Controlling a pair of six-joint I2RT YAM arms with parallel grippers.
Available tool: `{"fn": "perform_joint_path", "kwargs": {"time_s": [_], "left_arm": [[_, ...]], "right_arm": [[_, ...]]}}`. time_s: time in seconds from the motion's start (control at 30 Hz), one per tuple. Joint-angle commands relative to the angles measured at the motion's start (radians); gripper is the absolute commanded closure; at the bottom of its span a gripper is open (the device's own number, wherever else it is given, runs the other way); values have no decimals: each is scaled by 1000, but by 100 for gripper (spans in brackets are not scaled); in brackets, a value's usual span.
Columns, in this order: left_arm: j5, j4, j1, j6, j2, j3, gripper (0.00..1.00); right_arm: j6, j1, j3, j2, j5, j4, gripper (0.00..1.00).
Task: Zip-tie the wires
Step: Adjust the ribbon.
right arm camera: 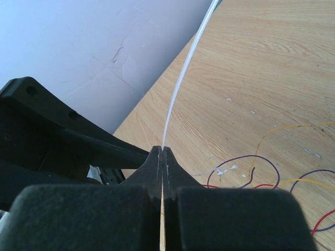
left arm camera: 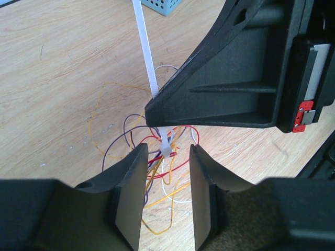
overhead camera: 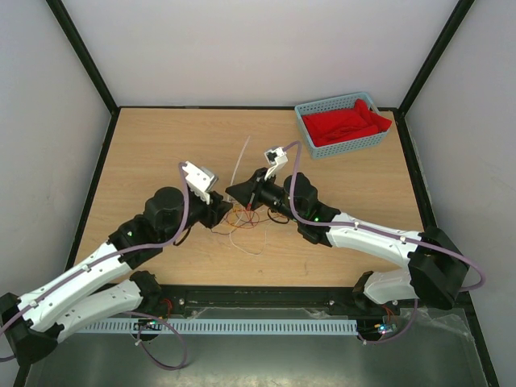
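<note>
Wooden table point(overhead camera: 161, 145): wires point(left arm camera: 157, 172) hang well above mid-table, tie point(left arm camera: 146, 52) looped round them. Its tail is clamped in the right gripper point(right arm camera: 163, 150); the left gripper point(left arm camera: 167, 152) stands apart astride the head. Best brace the head, then pull the tail straight.

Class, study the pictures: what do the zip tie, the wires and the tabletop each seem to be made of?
Zip tie: likely nylon plastic, a whitish, semi-translucent, smooth, curving strap. Wires: probably metal cores under glossy coloured plastic insulation; cores unseen. Tabletop: wood or wood-look laminate, matte, printed-looking grain.
</note>
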Motion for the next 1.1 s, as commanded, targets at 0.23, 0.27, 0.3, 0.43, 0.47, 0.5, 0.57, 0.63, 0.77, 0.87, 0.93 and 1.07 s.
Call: {"fn": "perform_joint_path", "kwargs": {"time_s": [0.23,0.27,0.3,0.43,0.47,0.5,0.57,0.63,0.77,0.87,0.93,1.07], "left_arm": [[-8,43,1,37,62,53,68],[-6,46,1,37,66,55,68],[-8,49,3,34,71,55,70],[-5,64,9,29,79,53,76],[-4,68,9,28,79,52,77],[-4,70,11,27,78,52,77],[-3,77,11,23,78,50,76],[-2,85,12,20,75,50,70],[0,98,13,16,65,50,67],[4,103,12,20,61,51,68],[2,103,13,22,62,50,71],[2,104,13,22,65,47,83]], "right_arm": [[5,-6,9,-34,-2,22,100],[6,-6,8,-34,-3,21,100],[7,-6,9,-35,-4,21,100],[2,-6,6,-42,0,21,100],[0,-5,5,-45,3,20,100],[0,-5,5,-44,5,21,100],[-3,-6,4,-45,8,21,100],[-4,-6,2,-44,9,21,100],[-4,-6,2,-41,7,21,100],[-5,-5,1,-42,8,21,100],[-3,-6,1,-42,9,22,100],[-4,-5,0,-40,11,23,100]]}}
